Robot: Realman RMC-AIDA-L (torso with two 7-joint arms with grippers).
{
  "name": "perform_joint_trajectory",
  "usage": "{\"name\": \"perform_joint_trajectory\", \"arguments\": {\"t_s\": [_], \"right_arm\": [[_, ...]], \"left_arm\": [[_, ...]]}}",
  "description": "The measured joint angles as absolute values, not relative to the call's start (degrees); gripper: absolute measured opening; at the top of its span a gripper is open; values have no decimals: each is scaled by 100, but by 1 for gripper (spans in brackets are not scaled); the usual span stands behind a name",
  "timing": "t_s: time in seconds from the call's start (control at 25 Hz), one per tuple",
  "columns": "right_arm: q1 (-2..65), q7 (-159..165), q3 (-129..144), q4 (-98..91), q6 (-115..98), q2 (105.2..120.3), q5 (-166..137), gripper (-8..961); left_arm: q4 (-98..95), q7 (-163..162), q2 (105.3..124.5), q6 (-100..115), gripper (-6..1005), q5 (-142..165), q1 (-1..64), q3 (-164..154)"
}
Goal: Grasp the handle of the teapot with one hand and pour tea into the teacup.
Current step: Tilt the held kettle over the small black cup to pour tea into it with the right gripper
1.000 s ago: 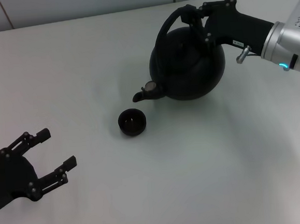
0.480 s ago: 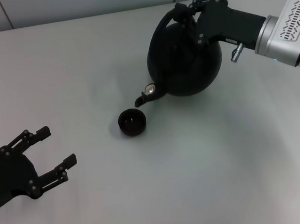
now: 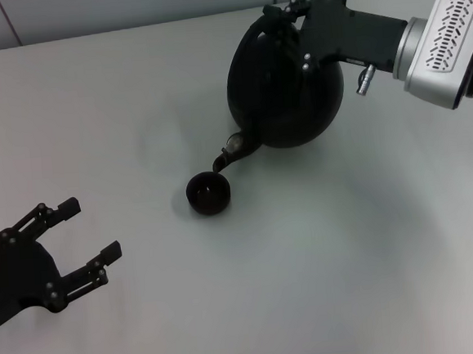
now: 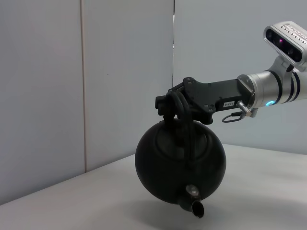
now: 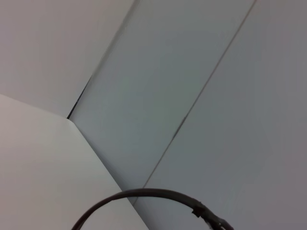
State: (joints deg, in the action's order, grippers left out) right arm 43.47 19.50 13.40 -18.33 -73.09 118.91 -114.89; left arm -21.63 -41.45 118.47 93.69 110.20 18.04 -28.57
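The round matte-black teapot (image 3: 283,87) hangs in the air, tipped forward, its spout (image 3: 223,157) pointing down just above the teacup (image 3: 208,193). My right gripper (image 3: 285,19) is shut on the arched handle (image 3: 259,29) at the pot's top. The left wrist view shows the same: the teapot (image 4: 180,163) lifted off the table, tilted spout-down (image 4: 195,207), the right gripper (image 4: 172,103) clamped on the handle (image 4: 184,127). The small dark teacup stands on the table, below and in front of the spout. My left gripper (image 3: 81,238) is open and empty near the table's front left.
The white table (image 3: 327,285) spreads around the cup. A tiled wall (image 3: 125,5) runs along the far edge. The right wrist view shows only wall, a table corner and the teapot's dark handle (image 5: 158,194).
My right gripper has tipped the teapot further forward. The spout has swung down and closer to the teacup. The left arm has not moved.
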Motion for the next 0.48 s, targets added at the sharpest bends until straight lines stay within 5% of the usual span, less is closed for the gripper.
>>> {"name": "perform_joint_trajectory", "arguments": {"t_s": [0.48], "right_arm": [[4441, 1682, 1580, -1893, -7303, 11900, -11478, 121]], "left_arm": [[-2162, -4155, 11847, 9369, 852, 11021, 1807, -2856]]}}
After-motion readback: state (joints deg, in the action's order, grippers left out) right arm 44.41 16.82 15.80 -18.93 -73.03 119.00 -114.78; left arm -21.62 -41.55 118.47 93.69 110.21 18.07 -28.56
